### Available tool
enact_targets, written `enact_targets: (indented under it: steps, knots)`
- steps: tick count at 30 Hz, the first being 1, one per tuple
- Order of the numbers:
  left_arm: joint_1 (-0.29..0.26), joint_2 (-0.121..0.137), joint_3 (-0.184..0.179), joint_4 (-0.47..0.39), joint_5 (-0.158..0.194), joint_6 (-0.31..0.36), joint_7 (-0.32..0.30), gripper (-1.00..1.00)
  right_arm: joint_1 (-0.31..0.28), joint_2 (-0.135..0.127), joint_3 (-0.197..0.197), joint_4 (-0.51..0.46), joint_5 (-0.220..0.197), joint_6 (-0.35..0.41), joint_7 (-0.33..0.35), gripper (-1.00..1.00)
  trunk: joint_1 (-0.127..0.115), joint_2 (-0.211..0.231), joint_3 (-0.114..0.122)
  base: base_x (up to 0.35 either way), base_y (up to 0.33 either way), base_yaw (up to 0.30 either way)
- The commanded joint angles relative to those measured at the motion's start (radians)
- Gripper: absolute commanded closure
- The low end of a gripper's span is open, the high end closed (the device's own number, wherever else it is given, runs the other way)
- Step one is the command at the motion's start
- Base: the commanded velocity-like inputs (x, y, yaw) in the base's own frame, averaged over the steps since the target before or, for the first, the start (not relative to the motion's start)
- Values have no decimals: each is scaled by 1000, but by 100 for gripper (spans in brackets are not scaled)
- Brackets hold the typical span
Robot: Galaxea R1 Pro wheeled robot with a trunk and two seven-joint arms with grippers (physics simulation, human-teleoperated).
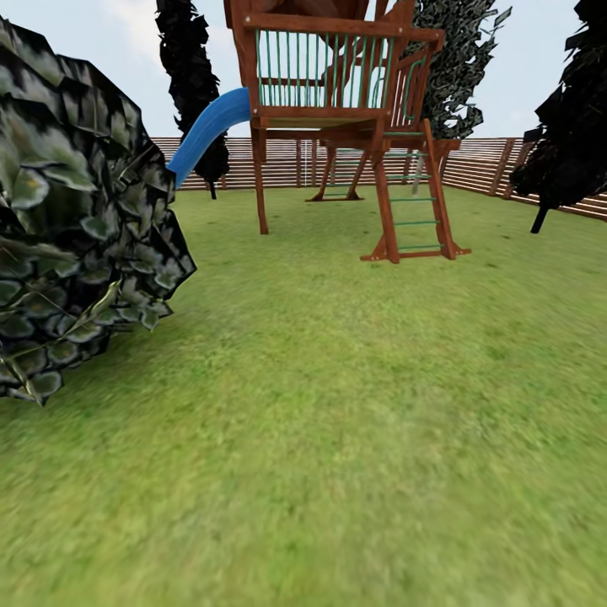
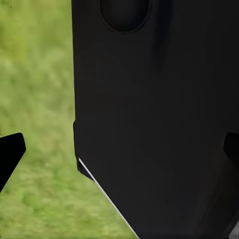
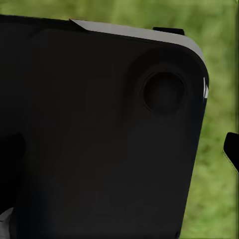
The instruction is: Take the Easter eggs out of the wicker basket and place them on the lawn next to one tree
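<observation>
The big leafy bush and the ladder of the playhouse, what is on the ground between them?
Just bare grass lies between the bush and the ladder, seen in the head view.

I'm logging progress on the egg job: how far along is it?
Nothing looks done. In the head view, open lawn, a dark bush and a wooden play tower appear. Both wrist views face a dark robot panel over grass. Finding the basket and moving all eggs remains.

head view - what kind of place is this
A fenced backyard garden with a play area, by the look of it: a lawn, a wooden play tower with a blue slide, and a slat fence behind.
</observation>
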Motion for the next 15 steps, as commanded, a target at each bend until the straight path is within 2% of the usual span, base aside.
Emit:
enact_targets:
  steps: [1, 15]
  knots:
    - [0, 0, 5, -1, 1, -1, 0, -100, -1, 0, 1, 1, 6, -3, 1, -100, 1, 0, -1, 314, 0, 0]
    - [0, 0, 5, 0, 1, -1, 0, -100, -1, 1, 1, 1, 6, -3, 1, -100, 1, 0, -1, 314, 0, 0]
